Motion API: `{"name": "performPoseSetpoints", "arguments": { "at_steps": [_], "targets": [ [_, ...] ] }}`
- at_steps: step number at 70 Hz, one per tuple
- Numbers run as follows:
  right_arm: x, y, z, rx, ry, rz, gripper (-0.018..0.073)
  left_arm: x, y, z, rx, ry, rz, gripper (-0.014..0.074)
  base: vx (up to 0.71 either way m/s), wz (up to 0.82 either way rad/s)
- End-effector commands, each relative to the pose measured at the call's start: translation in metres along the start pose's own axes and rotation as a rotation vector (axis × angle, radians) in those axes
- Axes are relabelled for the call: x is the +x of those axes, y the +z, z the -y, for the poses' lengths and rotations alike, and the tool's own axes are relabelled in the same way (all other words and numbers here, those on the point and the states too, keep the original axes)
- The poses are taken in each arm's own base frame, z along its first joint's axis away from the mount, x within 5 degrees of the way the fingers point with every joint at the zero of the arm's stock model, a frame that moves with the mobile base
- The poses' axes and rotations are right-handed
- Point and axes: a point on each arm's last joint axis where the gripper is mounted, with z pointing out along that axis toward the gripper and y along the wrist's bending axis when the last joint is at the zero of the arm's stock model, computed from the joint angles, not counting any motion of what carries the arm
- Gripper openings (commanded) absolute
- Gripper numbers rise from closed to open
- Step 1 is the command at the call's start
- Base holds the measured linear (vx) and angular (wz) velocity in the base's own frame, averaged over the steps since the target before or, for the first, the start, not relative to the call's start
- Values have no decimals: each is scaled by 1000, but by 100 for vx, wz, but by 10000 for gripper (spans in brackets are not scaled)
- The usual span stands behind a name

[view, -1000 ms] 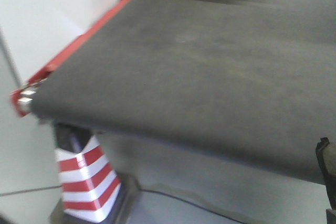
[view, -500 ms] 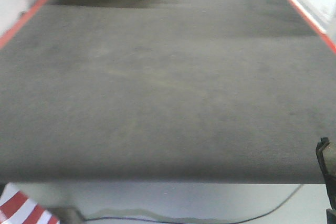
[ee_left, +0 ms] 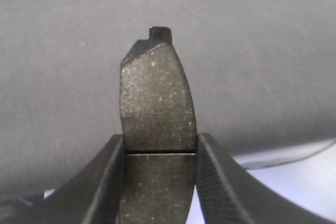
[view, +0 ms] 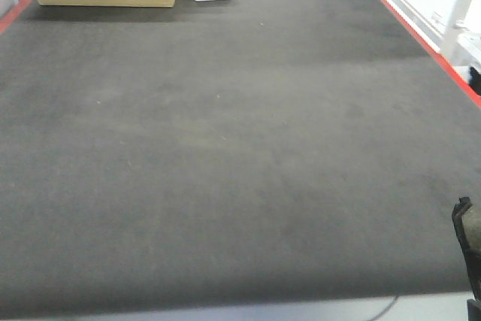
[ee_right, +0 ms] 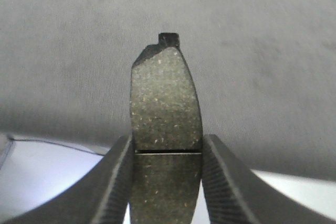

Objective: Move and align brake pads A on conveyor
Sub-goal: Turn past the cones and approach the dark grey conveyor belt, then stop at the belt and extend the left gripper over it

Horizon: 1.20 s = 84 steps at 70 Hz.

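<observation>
conveyor [view: 225,148] recentred; two grippers [ee_left: 160,140] [ee_right: 168,140] clamp two pads [ee_left: 155,98] [ee_right: 165,100].

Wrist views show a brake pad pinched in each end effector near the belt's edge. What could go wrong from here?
1. The left end effector holds a speckled grey curved brake pad and the right end effector a matching grey pad, each only by its thin side edges with the long end unsupported; either may twist or slip.
2. Pale floor shows just past the dark charcoal felt-like conveyor belt; releasing here could drop a pad off the edge.
</observation>
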Motion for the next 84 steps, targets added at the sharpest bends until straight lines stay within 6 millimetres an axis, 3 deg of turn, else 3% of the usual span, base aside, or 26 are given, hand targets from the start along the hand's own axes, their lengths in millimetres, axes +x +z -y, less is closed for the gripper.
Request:
{"name": "performPoseSetpoints", "arguments": {
  "at_steps": [1,84],
  "targets": [
    [-16,-6,2,21,-3,112,237,-15,-5,0,1,-6,104,156,19,13],
    [-16,-6,2,21,-3,112,237,-15,-5,0,1,-6,104,156,9,6]
  ]
}}
